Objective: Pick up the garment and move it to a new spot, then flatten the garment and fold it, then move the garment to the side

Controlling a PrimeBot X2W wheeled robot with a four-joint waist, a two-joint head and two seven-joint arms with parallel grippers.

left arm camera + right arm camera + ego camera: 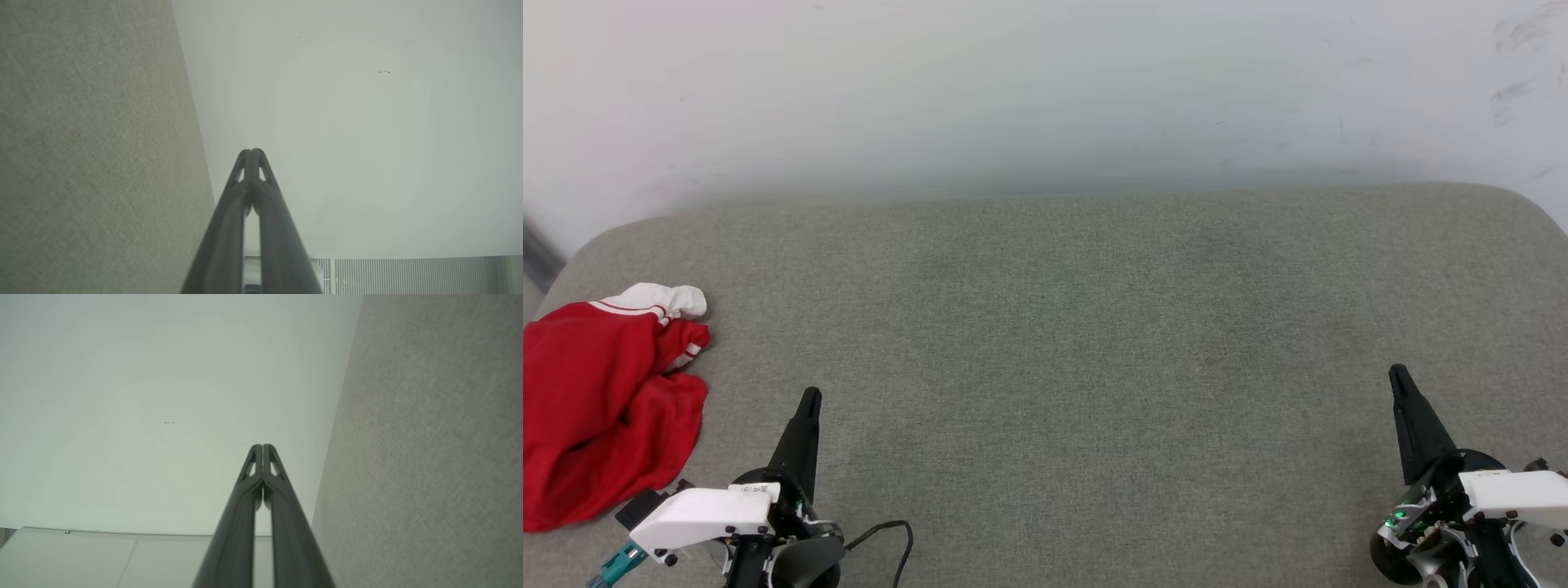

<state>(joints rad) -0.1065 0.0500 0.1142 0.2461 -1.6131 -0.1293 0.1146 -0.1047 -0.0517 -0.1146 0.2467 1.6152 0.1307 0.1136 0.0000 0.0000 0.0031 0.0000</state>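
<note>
Currently left gripper (pixel 810 398) and right gripper (pixel 1398 376) sit pressed together, empty. Crumpled garment (pixel 600 408) lies just left of the left gripper, which should spread wide before pinching it.

The bench (pixel 1062 343) is a broad pad covered in grey woven cloth, with rounded far corners, its far edge set against a pale wall (pixel 1045 90) that bears a few dark scuffs at the upper right of the head view. Directly on it, at its left edge and towards the front, lies the garment (pixel 596 408), a crumpled bright red heap with one white sleeve (pixel 666 300), trimmed in red stripes, poking out at the heap's far side. The cloth beside the heap lies smooth and flat, with faint darker patches across its middle.
</note>
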